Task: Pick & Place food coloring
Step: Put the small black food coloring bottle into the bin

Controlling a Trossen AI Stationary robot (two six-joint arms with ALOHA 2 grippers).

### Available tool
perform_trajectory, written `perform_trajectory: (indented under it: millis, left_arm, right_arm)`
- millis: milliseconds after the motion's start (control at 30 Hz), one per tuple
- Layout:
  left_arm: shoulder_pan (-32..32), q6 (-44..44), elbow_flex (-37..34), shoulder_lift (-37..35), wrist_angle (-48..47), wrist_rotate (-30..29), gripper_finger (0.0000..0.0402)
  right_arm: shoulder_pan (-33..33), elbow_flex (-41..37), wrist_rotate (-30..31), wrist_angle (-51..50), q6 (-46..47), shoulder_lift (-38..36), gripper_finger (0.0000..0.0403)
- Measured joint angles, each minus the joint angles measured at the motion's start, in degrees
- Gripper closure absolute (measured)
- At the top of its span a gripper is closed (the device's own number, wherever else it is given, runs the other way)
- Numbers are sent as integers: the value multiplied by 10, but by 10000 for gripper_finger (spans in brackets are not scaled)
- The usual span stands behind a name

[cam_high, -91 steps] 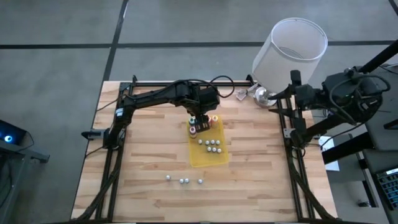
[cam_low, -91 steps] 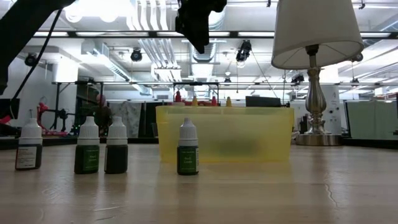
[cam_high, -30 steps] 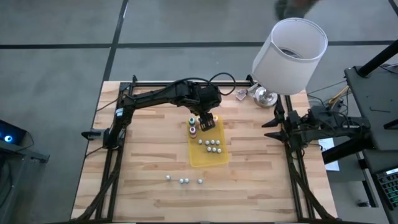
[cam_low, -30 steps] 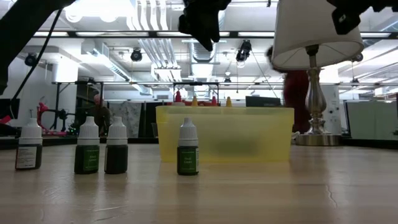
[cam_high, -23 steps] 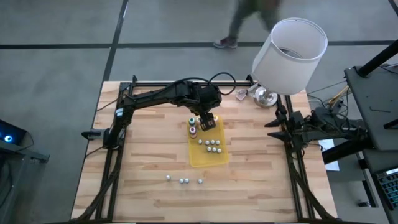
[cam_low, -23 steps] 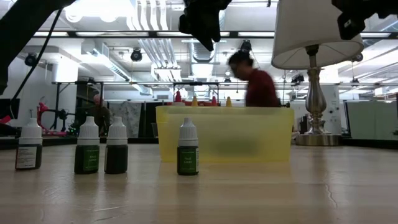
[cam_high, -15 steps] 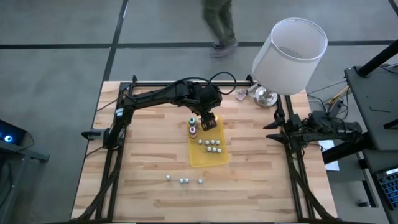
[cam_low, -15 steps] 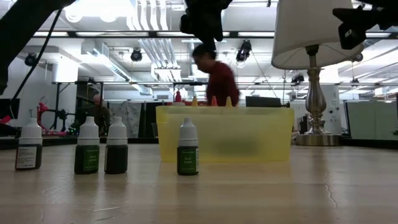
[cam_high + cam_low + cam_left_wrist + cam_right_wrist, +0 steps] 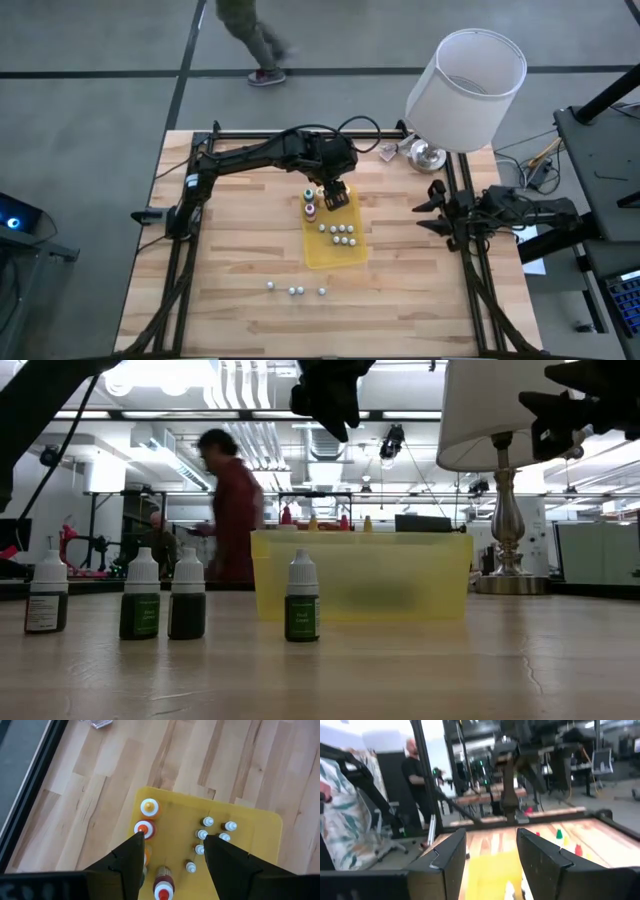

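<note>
From above, the left gripper (image 9: pixel 333 192) hangs over the far end of the yellow tray (image 9: pixel 352 258), its jaws apart and holding nothing. It sits there because that end is where the coloured food coloring bottles (image 9: pixel 311 209) cluster, so it reads as lining up over them for a pick or having just let one go; which, I cannot tell. More white-capped bottles (image 9: pixel 342 234) stand grouped mid-tray, and four others (image 9: pixel 295 290) stand in a row on the bare bench (image 9: pixel 230 260) nearer the front, apart from the tray. The right gripper (image 9: pixel 432 210) waits at the right edge of the bench, jaws apart and empty, clear of the work. A lamp (image 9: pixel 465 75) stands at the far right corner.

At bench height, the tray (image 9: pixel 362 575) shows as a translucent yellow box whose walls keep its bottles together. Four dark-filled bottles (image 9: pixel 301 598) stand upright on the bench in front of it, likely waiting their turn. The left gripper (image 9: pixel 328 398) is high above the tray. A person (image 9: pixel 232 505) walks past behind.

The left wrist camera looks down between its spread fingers (image 9: pixel 131 857) at orange and red caps (image 9: pixel 144 828) just beside one finger, small white caps (image 9: pixel 207 822) farther off.

The right wrist camera shows parted fingers (image 9: pixel 447 857) facing across the bench toward the tray (image 9: pixel 490 870).
</note>
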Motion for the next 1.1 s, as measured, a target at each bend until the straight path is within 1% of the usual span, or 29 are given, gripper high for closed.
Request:
perform_trajectory:
  millis: [200, 333, 700, 867, 933, 1100]
  left_arm:
    - [0, 0, -8, 0, -2, 0, 225]
    - [0, 0, -8, 0, -2, 0, 225]
    - [0, 11, -8, 0, -2, 0, 225]
    - [1, 10, -8, 0, -2, 0, 225]
    - [1, 10, -8, 0, -2, 0, 225]
    - [1, 6, -8, 0, -2, 0, 225]
  right_arm:
    - [0, -60, -3, 104, 2, 0, 236]
    - [0, -62, -7, 113, -5, 0, 236]
    - [0, -61, -6, 109, -15, 1, 236]
    - [0, -61, -33, 55, 0, 4, 236]
    - [0, -61, -35, 36, 5, 4, 236]
    - [0, -61, -35, 33, -15, 4, 236]
